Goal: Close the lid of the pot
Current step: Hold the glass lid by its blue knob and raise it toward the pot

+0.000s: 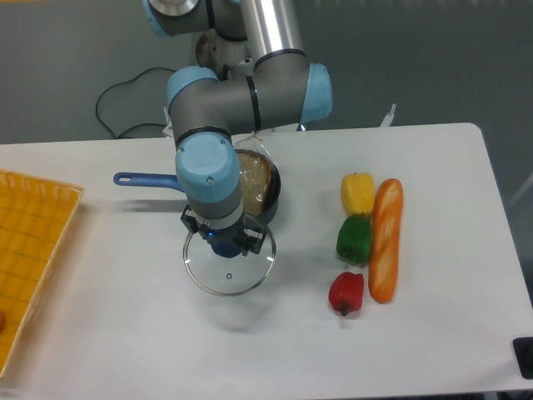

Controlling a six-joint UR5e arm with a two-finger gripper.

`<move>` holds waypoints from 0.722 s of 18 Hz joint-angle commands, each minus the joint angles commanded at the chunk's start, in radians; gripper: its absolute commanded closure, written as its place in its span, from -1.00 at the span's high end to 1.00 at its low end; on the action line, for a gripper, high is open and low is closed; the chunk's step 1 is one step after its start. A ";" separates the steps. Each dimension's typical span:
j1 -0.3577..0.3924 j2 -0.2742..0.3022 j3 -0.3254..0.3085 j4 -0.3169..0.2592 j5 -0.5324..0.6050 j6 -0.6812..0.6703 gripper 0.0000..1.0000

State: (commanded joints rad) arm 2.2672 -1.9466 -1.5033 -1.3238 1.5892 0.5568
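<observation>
The round clear glass pot lid with a thin metal rim [229, 265] hangs over the middle of the white table [433, 333], toward its front edge, its rear part overlapping the front rim of the pot; it is lifted clear of the table; its blue knob is hidden under the end effector [226, 242], which comes straight down over the lid's centre and appears pinched on the knob, though the fingers are barely visible; just behind, the small dark grey round saucepan [265, 193] stands uncovered with a brownish bread-like item inside, half hidden by the arm, its long blue handle pointing toward the left edge; the grey and light blue arm reaches forward from the rear edge, wrist vertical; at the left edge an orange mesh tray [33, 250] is cut off; toward the right edge lie a yellow pepper [357, 192], a green pepper [354, 238], a red pepper [346, 292] and a long orange baguette [386, 240].
</observation>
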 joint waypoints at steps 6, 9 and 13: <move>0.006 0.005 0.002 -0.008 0.000 0.000 -0.08; 0.009 0.005 0.002 -0.020 0.002 0.000 -0.08; 0.012 0.011 0.000 -0.040 0.002 0.002 -0.09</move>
State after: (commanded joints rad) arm 2.2795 -1.9359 -1.5033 -1.3636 1.5907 0.5584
